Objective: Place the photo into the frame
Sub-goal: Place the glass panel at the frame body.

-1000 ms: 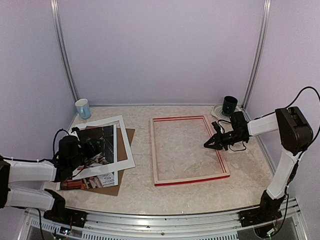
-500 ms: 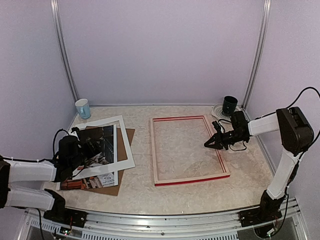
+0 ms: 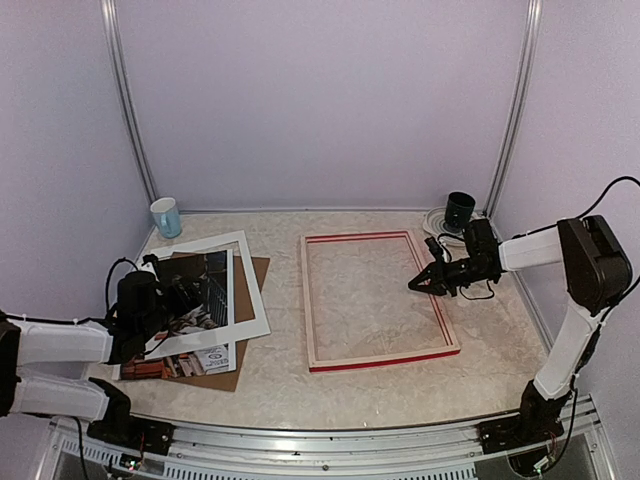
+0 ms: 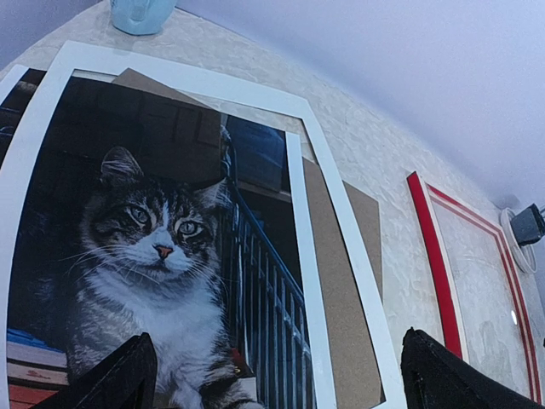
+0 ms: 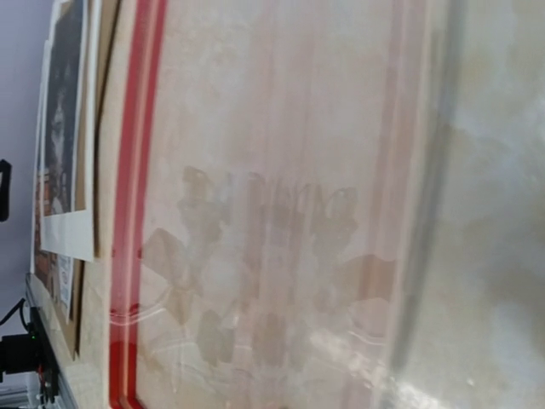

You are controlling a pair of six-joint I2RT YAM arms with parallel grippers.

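- Photo (image 4: 153, 247) lies flat directly beneath the left gripper (image 4: 274, 362), which hangs low over it with its jaws spread to their widest and nothing between them.
- The white mat (image 4: 187, 81) lies askew across the print, and the brown backing board (image 4: 341, 324) lies under both. If the fingers close here, they could catch the mat's edge or the board along with the print, or instead of it.
- The sheet looks thin and glossy and lies flush on the board. Fingers pressing down on it would probably skid or buckle it, which risks a crease.
- The frame (image 3: 380, 358) sits well apart, off to the left gripper's right. A limp sheet carried that way could sag and drag the mat with it.
- The right gripper (image 3: 415, 287) is closed at the frame's right rail. I cannot see anything pinched in it. From there it could block the print from settling between the rails.
- The print shows a grey-and-white tabby against a dark background. Stacked colourful books run along its near edge, closest to the left gripper's wrist.
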